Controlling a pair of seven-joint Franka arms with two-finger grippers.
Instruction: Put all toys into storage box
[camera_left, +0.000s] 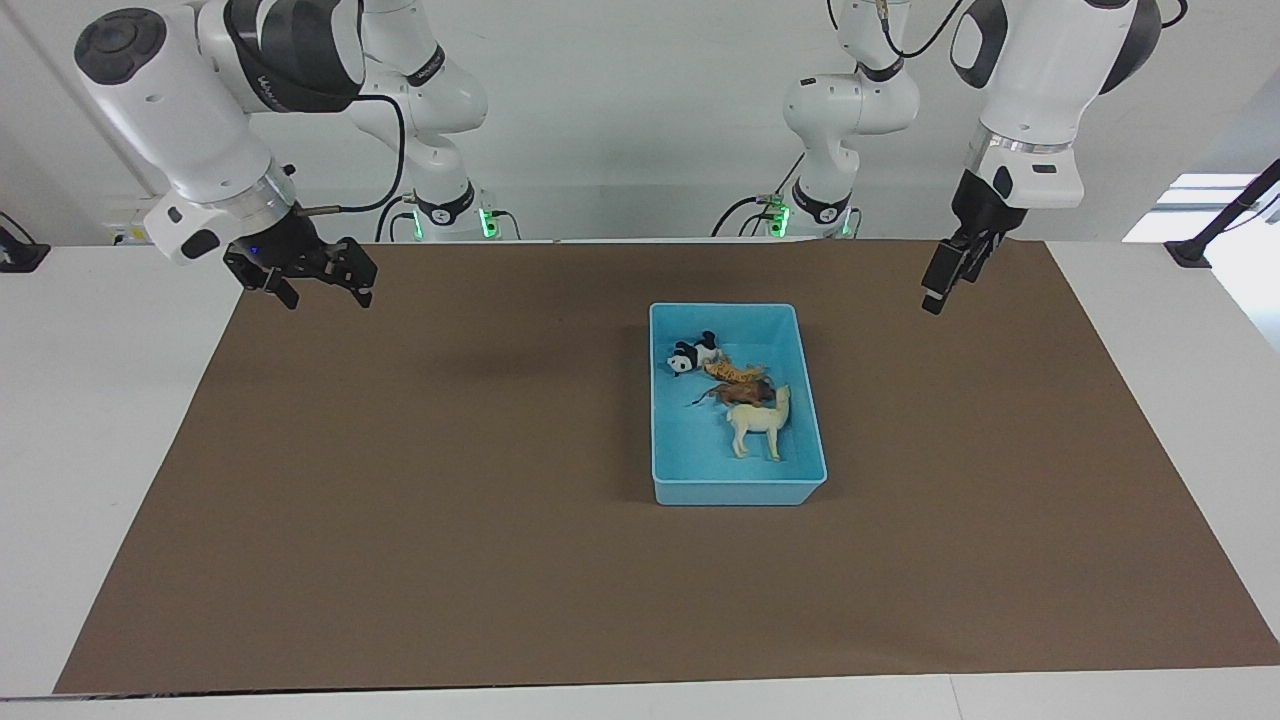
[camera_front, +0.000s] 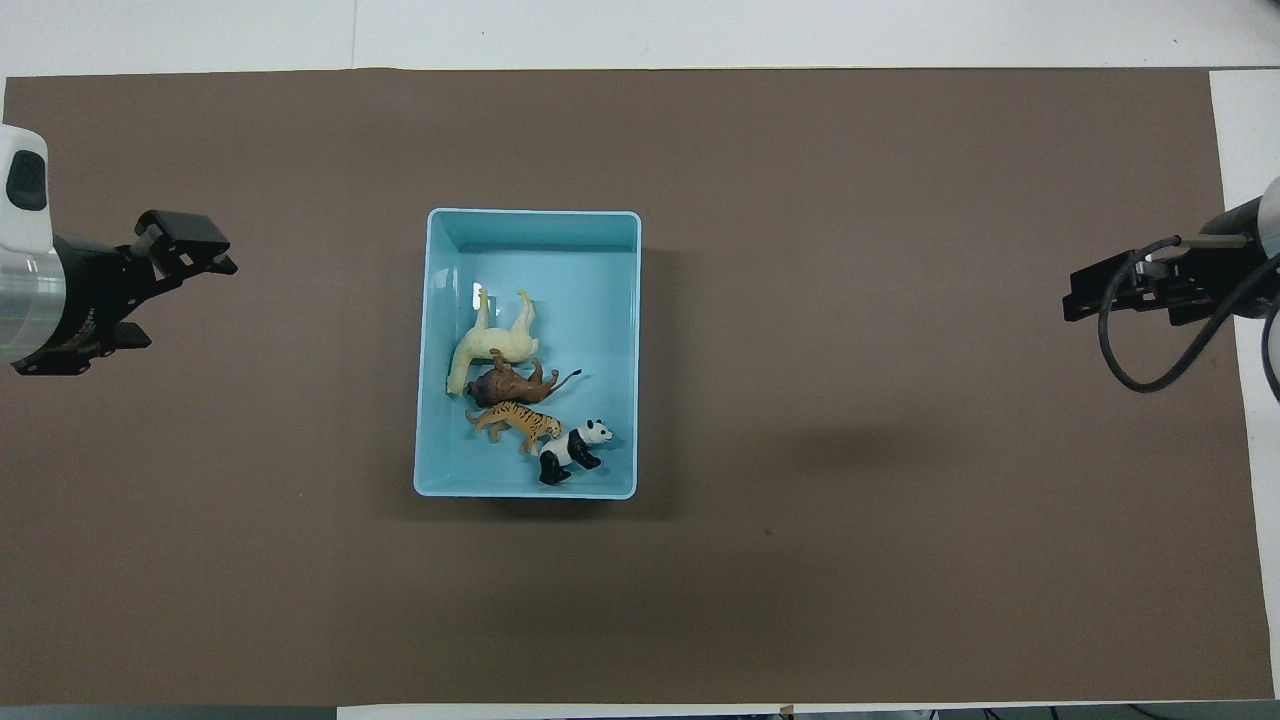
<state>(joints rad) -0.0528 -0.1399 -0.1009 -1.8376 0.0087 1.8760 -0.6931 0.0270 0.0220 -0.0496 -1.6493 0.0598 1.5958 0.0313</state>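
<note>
A brown mat (camera_left: 420, 520) covers most of the white tabletop (camera_left: 100, 400), and wide bare stretches of it lie open on every side of the storage box (camera_left: 690, 480), which sits toward the left arm's end of the middle.

The left gripper (camera_left: 948, 280) hangs in the air over the mat at the left arm's end, well apart from the box, fingers spread and holding nothing. The right gripper (camera_left: 315, 285) hovers over the mat at the right arm's end, fingers also spread and empty.

All four toys lie inside the box: the panda (camera_left: 692, 354) nearest the robots, then the tiger (camera_left: 735, 372), the lion (camera_left: 742, 393) touching it, and the llama (camera_left: 762, 424) farthest from the robots.
</note>
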